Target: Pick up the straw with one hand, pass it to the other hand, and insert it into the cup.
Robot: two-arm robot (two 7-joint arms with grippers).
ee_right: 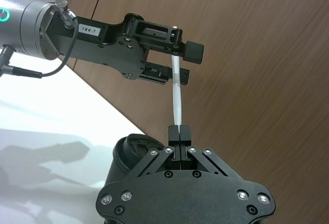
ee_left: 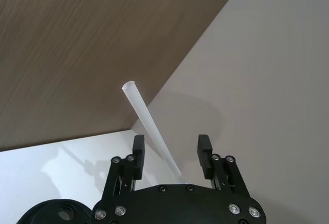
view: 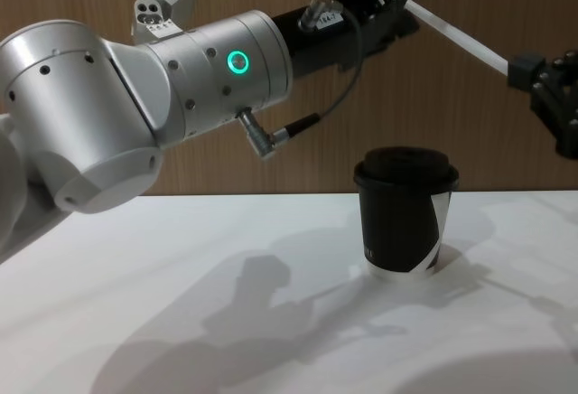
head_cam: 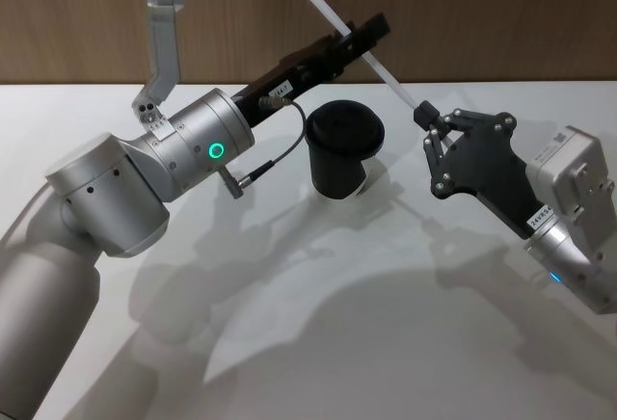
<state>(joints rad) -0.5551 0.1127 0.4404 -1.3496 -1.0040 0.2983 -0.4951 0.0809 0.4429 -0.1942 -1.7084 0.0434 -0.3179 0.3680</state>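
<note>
Pinching the lower end of the long, thin white plastic straw point(head_cam: 390, 75), the short fingers point(ee_right: 174, 132) of the small blocky black right gripper point(head_cam: 422, 112) are closed on it, above and to the right of the cup. The straw is straight and slants up to the left, held in the air clear of the surface. Higher along its length it passes between the fingers point(ee_left: 139, 152) of the long black left gripper point(head_cam: 371, 35), which stand spread apart on either side of it; whether either one touches it I cannot tell. That gripper ends a bulky silver-grey arm point(head_cam: 183, 155) with a glowing green ring point(head_cam: 215, 150) and a thin black cable point(head_cam: 280, 158) looping beneath it. Below the straw, the black paper coffee cup point(view: 402, 222), with its black domed lid, white angular patch and white bottom rim, stands upright on the plain white surface point(head_cam: 386, 324), between the two arms. Shadows of the arms fall across the surface. A brown wood-grain wall point(head_cam: 501, 15) stands behind.
</note>
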